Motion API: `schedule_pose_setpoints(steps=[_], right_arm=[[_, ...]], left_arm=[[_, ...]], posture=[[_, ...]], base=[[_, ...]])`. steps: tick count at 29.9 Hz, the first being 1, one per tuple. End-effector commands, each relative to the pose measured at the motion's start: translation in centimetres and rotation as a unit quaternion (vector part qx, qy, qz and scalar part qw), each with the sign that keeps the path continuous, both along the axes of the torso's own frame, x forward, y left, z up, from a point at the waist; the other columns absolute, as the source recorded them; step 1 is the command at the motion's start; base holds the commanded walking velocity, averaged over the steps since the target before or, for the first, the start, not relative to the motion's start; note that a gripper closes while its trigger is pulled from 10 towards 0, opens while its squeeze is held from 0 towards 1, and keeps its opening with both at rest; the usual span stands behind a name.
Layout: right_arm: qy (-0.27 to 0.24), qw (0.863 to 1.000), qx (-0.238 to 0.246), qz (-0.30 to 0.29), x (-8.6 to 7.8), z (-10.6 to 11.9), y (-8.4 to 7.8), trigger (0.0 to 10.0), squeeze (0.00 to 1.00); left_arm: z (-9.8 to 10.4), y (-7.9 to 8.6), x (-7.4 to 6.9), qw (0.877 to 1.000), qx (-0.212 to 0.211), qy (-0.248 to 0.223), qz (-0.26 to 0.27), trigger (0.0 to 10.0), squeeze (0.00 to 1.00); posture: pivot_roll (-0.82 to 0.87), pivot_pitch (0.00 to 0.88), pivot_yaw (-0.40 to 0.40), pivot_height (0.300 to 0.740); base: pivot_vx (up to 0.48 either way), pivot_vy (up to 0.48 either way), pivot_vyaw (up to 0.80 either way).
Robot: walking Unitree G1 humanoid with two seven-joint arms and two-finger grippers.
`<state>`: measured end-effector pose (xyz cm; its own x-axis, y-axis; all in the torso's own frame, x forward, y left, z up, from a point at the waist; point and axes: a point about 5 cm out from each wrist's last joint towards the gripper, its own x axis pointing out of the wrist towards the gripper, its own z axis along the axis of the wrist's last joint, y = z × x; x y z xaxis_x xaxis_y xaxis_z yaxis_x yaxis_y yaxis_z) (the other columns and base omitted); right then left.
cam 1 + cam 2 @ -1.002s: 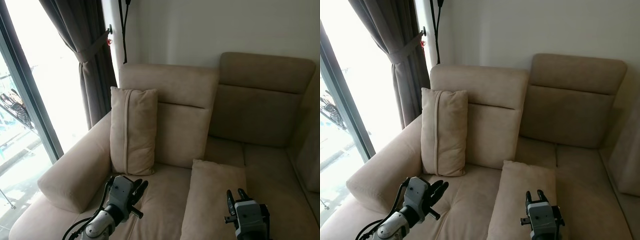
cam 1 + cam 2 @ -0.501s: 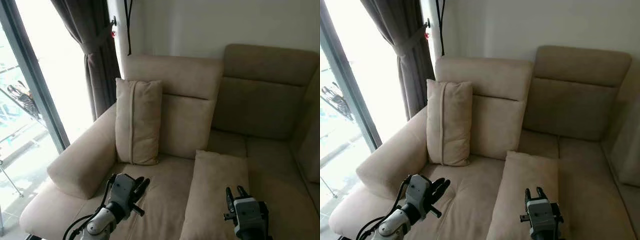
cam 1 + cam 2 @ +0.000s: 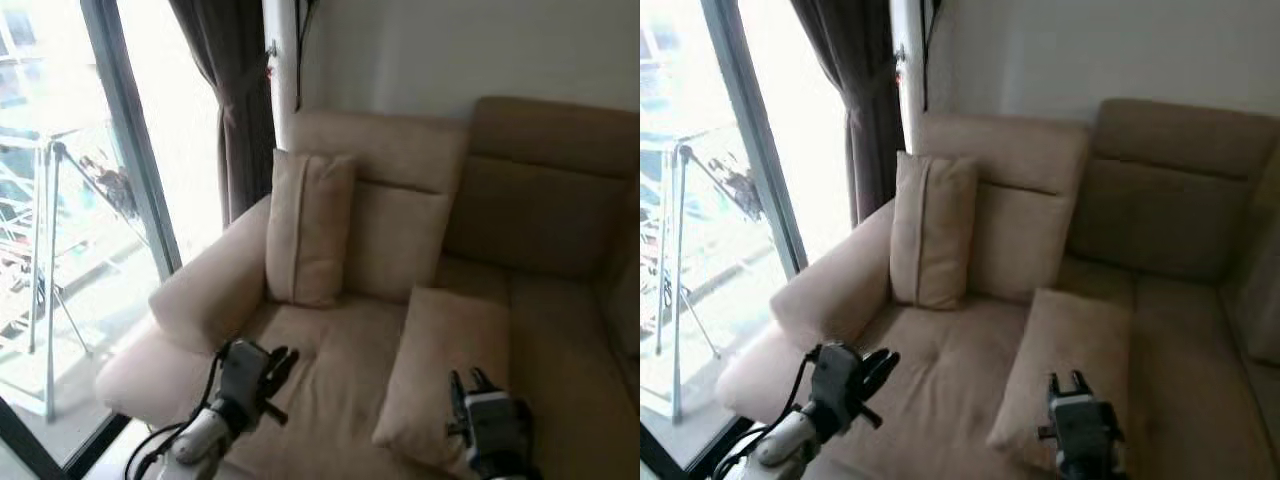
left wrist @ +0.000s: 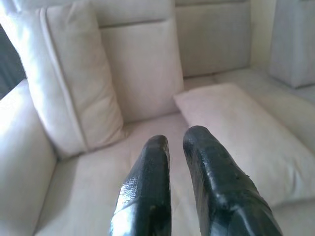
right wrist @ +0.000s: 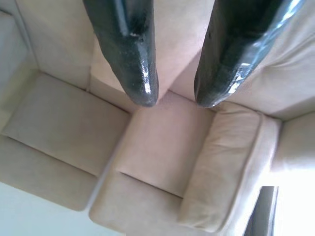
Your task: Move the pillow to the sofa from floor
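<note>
Head camera, left eye view: a beige sofa [image 3: 340, 360] takes up the centre and right of the scene. One pillow [image 3: 448, 365] lies flat on the seat cushion at about 4 o'clock from frame centre, its near corner left of the right gripper [image 3: 468, 384]. A second pillow [image 3: 305, 228] stands upright at about 12 o'clock from centre, leaning against the backrest beside the sofa arm. The left gripper [image 3: 281, 362] hangs at about 7 o'clock, over the front edge of the seat, holding nothing. At 9 to 11 o'clock there is a tall window [image 3: 80, 180], and a dark curtain [image 3: 235, 90] hangs at 11 o'clock. The picture is slightly blurred.

Right eye view: same layout. The flat pillow [image 3: 1070, 360] rests on the seat; the right gripper [image 3: 1072, 382] sits at 5 o'clock with its short fingertips a little apart and empty.

Left wrist view: the two black fingers [image 4: 147, 187] stand close together with a narrow slit between them, gripping nothing. Beyond them, the flat pillow [image 4: 246, 132] lies on the seat at 3 o'clock and the upright pillow [image 4: 69, 83] at 10 o'clock.

Right wrist view: the fingers [image 5: 130, 54] are parted with a clear gap, nothing between them. Sofa cushions lie beyond, and the upright pillow [image 5: 226, 167] shows at 4 o'clock.
</note>
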<state>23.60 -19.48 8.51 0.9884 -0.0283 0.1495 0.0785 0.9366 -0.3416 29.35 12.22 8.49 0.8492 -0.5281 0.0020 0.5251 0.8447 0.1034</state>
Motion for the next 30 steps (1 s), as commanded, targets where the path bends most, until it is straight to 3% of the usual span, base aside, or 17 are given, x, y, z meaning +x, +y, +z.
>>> schedule_pose_setpoints(steps=[1,11,19,27,30], right_arm=[[0.006,1.0,-0.001,-0.001,-0.2,-0.32,-0.06,10.0,0.0],[0.005,1.0,-0.001,-0.002,-0.15,-0.37,-0.03,10.0,0.0],[0.004,1.0,0.01,-0.005,-0.11,-0.4,-0.11,10.0,0.0],[0.005,1.0,0.014,-0.009,-0.12,-0.43,-0.22,10.0,0.0],[0.004,1.0,0.01,-0.006,-0.09,-0.41,-0.18,10.0,0.0]], left_arm=[[-0.41,-0.09,-0.21,1.0,0.0,0.008,-0.003,10.0,0.0],[-0.35,-0.15,-0.15,1.0,0.0,0.007,-0.005,10.0,0.0],[-0.35,-0.22,-0.14,1.0,0.0,0.006,-0.006,10.0,0.0],[-0.39,-0.24,-0.16,1.0,0.0,0.007,-0.007,10.0,0.0],[-0.42,-0.27,-0.18,1.0,0.0,0.006,-0.008,10.0,0.0]], posture=[[0.09,0.0,0.035,0.74],[0.09,0.0,0.037,0.74],[0.09,0.0,0.036,0.74],[0.09,0.0,0.034,0.74],[0.09,0.0,0.034,0.74]], base=[[-0.274,0.0,0.0],[-0.271,0.0,0.0],[0.0,0.0,0.0],[0.0,0.0,-0.69],[0.0,0.0,0.0]])
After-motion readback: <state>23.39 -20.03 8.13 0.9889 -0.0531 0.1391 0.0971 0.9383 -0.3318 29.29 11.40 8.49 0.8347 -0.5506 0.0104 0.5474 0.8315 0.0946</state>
